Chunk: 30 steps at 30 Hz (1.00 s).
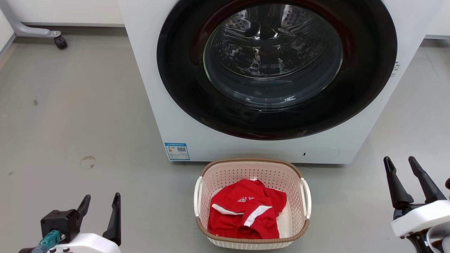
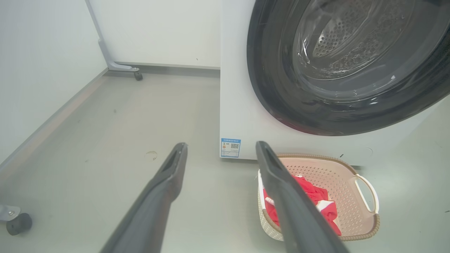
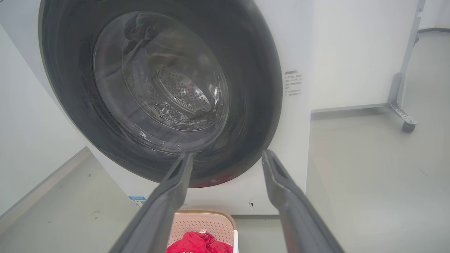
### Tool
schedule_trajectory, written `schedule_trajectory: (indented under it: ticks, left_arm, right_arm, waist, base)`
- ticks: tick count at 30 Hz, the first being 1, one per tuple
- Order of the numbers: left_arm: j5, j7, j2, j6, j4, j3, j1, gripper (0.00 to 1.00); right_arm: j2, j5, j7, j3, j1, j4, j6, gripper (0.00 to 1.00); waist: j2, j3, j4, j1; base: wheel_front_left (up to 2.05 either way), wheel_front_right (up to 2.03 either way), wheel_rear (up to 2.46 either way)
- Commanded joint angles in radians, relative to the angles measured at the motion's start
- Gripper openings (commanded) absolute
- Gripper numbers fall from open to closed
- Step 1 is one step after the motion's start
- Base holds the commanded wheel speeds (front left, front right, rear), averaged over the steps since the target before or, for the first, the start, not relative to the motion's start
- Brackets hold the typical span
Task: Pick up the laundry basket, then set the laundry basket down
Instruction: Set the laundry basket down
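while laundry basket [image 1: 225, 175] stands just before washing machine [image 1: 197, 146], red shirt [image 1: 246, 211] inside | left gripper [image 1: 102, 195], right gripper [image 1: 399, 159]: jaws wide, empty, apart from basket, apparently staged for handle pickup

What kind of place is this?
Probably a laundry area: a front-loading washing machine stands on a grey floor, with the laundry basket holding a red garment before it.

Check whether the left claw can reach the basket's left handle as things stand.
Likely yes: the left claw is open, and I see nothing on the floor between it and the handle.
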Motion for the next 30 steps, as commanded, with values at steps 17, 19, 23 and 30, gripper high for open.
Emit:
schedule_trajectory:
  ticks: [17,19,23,30]
  left_arm:
    - [0.000,-0.003,0.020,0.019,-0.023,0.031,-0.039,1.00]
    - [0.002,-0.002,0.019,0.019,-0.026,0.028,-0.042,1.00]
    - [0.002,-0.002,0.018,0.021,-0.027,0.025,-0.042,1.00]
    - [0.000,-0.004,0.016,0.019,-0.024,0.021,-0.044,1.00]
  right_arm:
    - [-0.030,-0.006,0.005,0.031,-0.031,-0.018,-0.003,1.00]
    - [-0.032,-0.005,0.003,0.028,-0.030,-0.021,-0.003,1.00]
    - [-0.033,-0.006,0.002,0.024,-0.025,-0.026,-0.003,1.00]
    - [-0.031,-0.008,0.004,0.021,-0.021,-0.030,-0.003,1.00]
  waist:
    - [-0.0001,-0.026,-0.035,0.0002]
    - [-0.0001,-0.024,-0.030,0.0002]
    - [-0.0001,-0.028,-0.022,0.0002]
    - [-0.0001,-0.038,-0.016,0.0002]
  base:
    - [0.00,0.00,0.00]
    - [0.00,0.00,0.00]
    - [0.00,0.00,0.00]
    - [0.00,0.00,0.00]
